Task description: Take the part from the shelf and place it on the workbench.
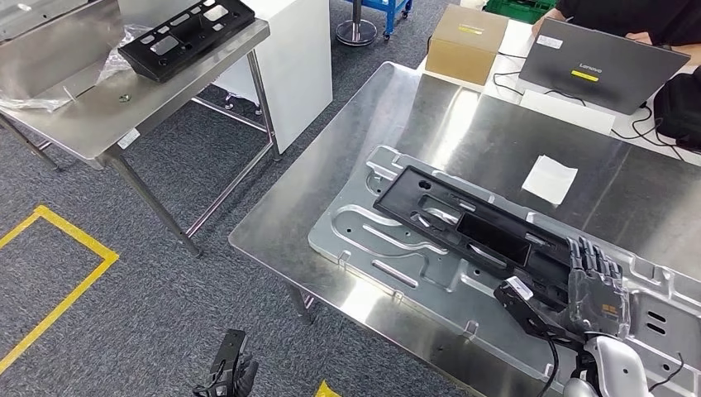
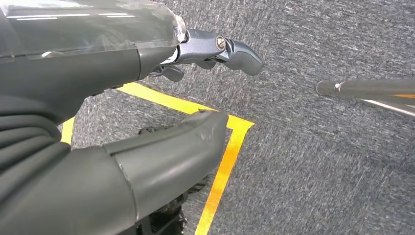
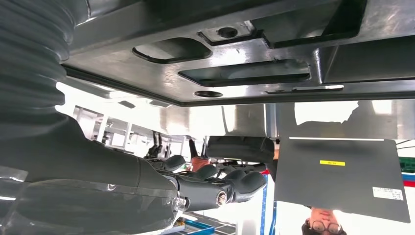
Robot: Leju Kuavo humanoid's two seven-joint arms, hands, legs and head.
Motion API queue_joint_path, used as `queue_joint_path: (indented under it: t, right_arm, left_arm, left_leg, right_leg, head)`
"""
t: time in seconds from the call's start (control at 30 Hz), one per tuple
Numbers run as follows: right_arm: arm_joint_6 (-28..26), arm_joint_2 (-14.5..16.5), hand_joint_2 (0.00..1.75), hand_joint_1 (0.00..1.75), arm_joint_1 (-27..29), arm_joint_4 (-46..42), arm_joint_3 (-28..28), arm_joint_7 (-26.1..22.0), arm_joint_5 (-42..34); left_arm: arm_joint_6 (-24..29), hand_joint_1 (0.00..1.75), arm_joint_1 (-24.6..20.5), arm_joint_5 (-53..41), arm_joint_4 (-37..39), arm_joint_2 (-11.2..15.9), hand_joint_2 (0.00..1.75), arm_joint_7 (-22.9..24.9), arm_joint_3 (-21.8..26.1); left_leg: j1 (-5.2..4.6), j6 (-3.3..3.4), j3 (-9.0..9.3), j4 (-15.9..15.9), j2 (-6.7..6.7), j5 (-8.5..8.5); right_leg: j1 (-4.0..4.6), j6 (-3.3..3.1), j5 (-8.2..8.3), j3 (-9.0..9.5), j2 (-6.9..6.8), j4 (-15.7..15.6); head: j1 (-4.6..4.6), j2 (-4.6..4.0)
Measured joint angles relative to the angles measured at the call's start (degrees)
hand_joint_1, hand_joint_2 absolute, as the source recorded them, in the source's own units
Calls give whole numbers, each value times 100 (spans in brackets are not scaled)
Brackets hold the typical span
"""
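A long black plastic part lies flat on the embossed silver plate on the steel workbench. My right hand sits over the part's right end, fingers stretched out. In the right wrist view the part and my fingers have a gap between them, and nothing is gripped. My left hand hangs low beside the bench; in its wrist view the fingers are apart over the carpet and hold nothing. A second black part lies on the steel shelf table at the far left.
A grey laptop, a cardboard box and a white paper sheet sit at the bench's far side, where a person is seated. Yellow floor tape marks the carpet in front of the shelf table. A white cabinet stands behind.
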Motion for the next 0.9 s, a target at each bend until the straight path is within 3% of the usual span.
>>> queue_joint_path:
  t: [0.13,0.2,0.3,0.33,0.37,0.4,0.47,0.5,0.57,0.67,0.73,0.8,0.83,0.87,0.9]
  right_arm:
    - [-2,7,175,0,24,-19,-23,-4,0]
    - [-6,8,175,0,44,-43,-33,-12,-1]
    - [-10,10,175,0,80,-47,-49,-34,-25]
    - [-14,11,175,0,99,-46,-57,-44,-41]
    - [-22,11,175,0,115,-46,-65,-56,-64]
    - [-36,11,175,0,123,-48,-76,-71,-94]
    - [-61,11,175,0,121,-54,-107,-114,-174]
    - [-68,10,175,0,118,-62,-124,-137,-214]
    - [-71,8,175,0,110,-86,-159,-175,-297]
    - [-69,5,175,0,102,-129,-196,-228,-419]
    - [-66,5,175,0,100,-167,-217,-257,-491]
    - [-61,5,175,0,101,-188,-240,-272,-534]
    - [-57,5,175,0,103,-190,-251,-279,-551]
    - [-54,5,175,0,105,-190,-262,-285,-569]
    - [-51,5,175,0,107,-190,-277,-291,-591]
  left_arm:
    - [17,0,-2,17,0,-11,0,1,-10]
    - [11,0,-10,28,0,-28,0,7,-10]
    - [-8,0,-23,29,0,-37,0,40,-11]
    - [-16,0,-21,29,0,-37,0,54,-12]
    - [-27,0,-18,29,0,-39,0,63,-13]
    - [-45,0,-16,30,0,-43,0,69,-13]
    - [-95,0,-16,34,0,-49,0,74,-14]
    - [-118,0,-19,38,0,-50,0,77,-15]
    - [-158,0,-21,48,0,-51,0,81,-15]
    - [-208,0,-19,61,0,-51,0,85,-15]
    - [-219,0,-18,66,0,-51,0,85,-15]
    - [-224,0,-17,66,0,-51,0,85,-16]
    - [-228,0,-16,65,0,-51,0,85,-17]
    - [-232,0,-15,64,0,-51,0,85,-19]
    - [-234,0,-15,63,0,-51,0,85,-21]
  left_leg:
    - [23,43,29,-44,9,19]
    - [66,77,85,-135,27,77]
    - [85,100,99,-167,45,107]
    - [88,97,90,-158,47,104]
    - [96,87,81,-143,47,98]
    - [108,70,72,-120,47,86]
    - [133,10,50,-48,45,47]
    - [137,-26,33,-9,41,30]
    - [130,-97,-3,45,33,24]
    - [142,-195,-57,115,29,-23]
    - [158,-249,-209,504,30,-368]
    - [170,-280,-460,1243,32,-853]
    - [173,-287,-541,1552,32,-1002]
    - [175,-286,-540,1693,32,-1043]
    - [176,-276,-431,1616,32,-975]
  right_leg:
    - [-4,45,-21,25,0,-1]
    - [-3,86,-184,-29,-5,182]
    - [-48,154,-712,-454,-9,1124]
    - [-74,178,-784,-581,-11,1386]
    - [-99,201,-740,-623,-14,1469]
    - [-122,223,-591,-562,-20,1341]
    - [-156,263,-222,-204,-40,643]
    - [-149,252,-100,-58,-36,351]
    - [-118,184,-58,38,-16,114]
    - [-109,35,1,-31,-8,100]
    - [-118,-63,68,-94,-22,79]
    - [-92,-114,132,-190,-30,89]
    - [-79,-121,166,-245,-32,99]
    - [-67,-122,198,-299,-33,113]
    - [-59,-116,230,-353,-32,128]
  head:
    - [1,0]
    - [12,0]
    - [30,0]
    - [29,0]
    - [29,0]
    - [29,0]
    - [34,0]
    - [39,0]
    - [48,0]
    - [41,0]
    - [18,0]
    - [-3,0]
    - [-4,0]
    - [-4,0]
    - [-4,0]
